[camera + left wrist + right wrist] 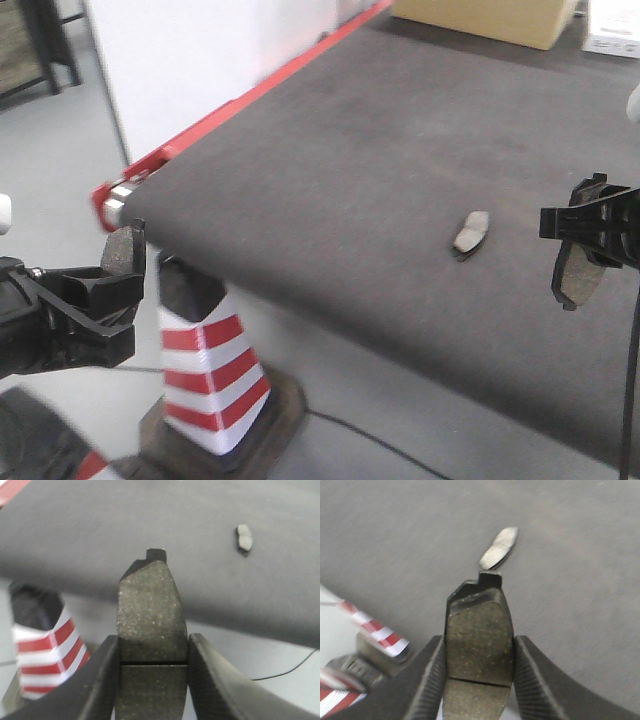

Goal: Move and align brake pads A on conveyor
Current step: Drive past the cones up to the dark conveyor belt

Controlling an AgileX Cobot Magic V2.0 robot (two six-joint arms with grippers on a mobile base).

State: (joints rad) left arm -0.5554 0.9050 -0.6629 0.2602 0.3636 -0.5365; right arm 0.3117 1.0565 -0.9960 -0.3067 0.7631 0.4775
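Done: one brake pad (471, 233) lies on the conveyor (350, 150), near its front edge.
Left: my left gripper (152, 652) and right gripper (479, 655) each clamp a pad, unplaced.

An industrial workshop or factory test floor, judging by the wide dark conveyor (380, 180) with its red edge strip (250, 95), the red-and-white striped traffic cone (210, 375) on smooth grey floor (50, 150), and a cardboard box (490, 18) behind.

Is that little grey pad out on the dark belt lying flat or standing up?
Lying flat. The brake pad rests face-up on the conveyor, apart from both grippers.
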